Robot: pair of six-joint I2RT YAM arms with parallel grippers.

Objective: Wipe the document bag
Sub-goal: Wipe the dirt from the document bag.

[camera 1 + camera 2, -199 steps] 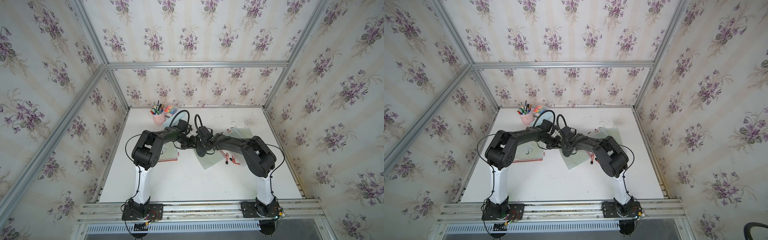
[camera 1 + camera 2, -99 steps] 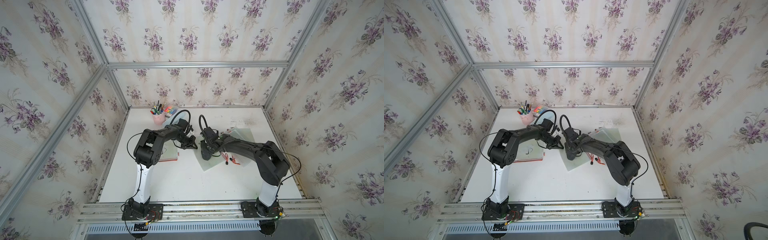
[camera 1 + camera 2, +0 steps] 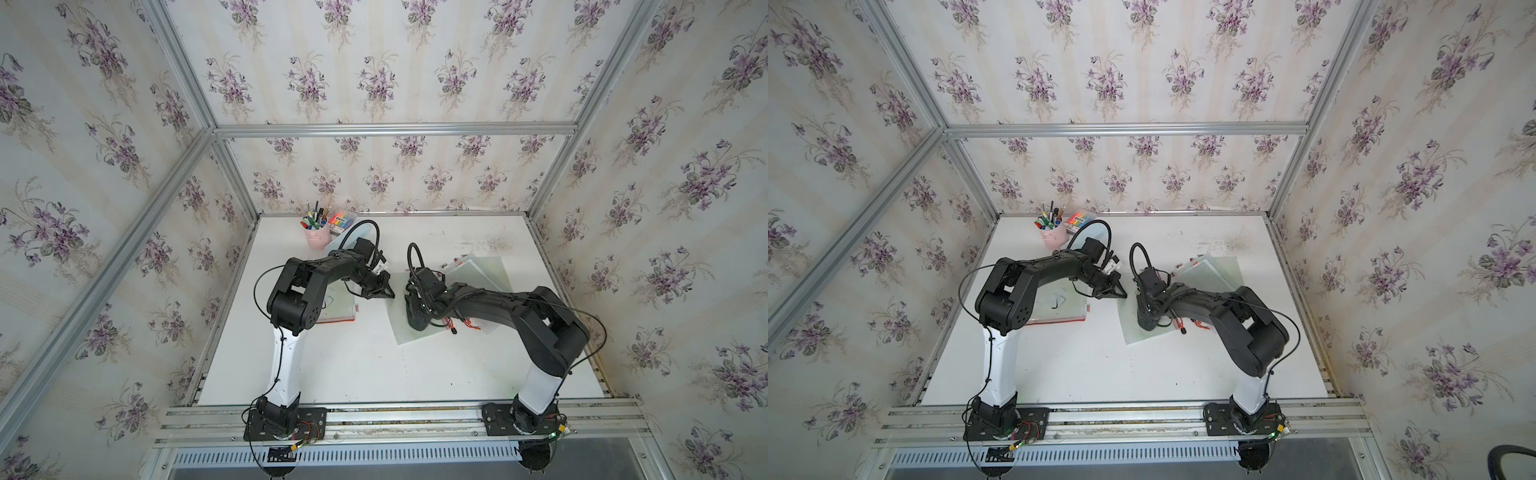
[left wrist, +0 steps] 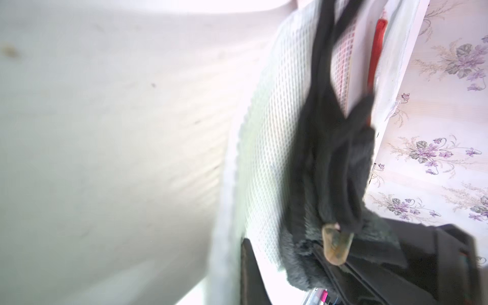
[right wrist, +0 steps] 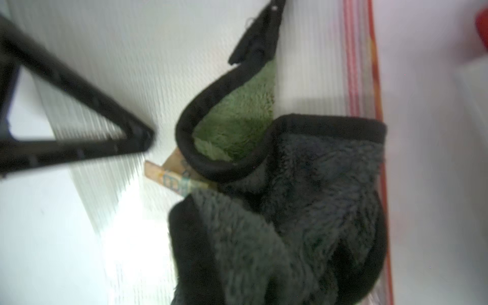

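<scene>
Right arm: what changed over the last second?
The right gripper, part open with the dark cloth between its fingers, dragged it across the document bag toward the robot's base side, away from the left gripper. Its elbow swung outward. Nothing was picked up or let go. The left gripper stayed shut near the bag's far corner. The bag turned a little; the pen cup did not visibly shift.
</scene>
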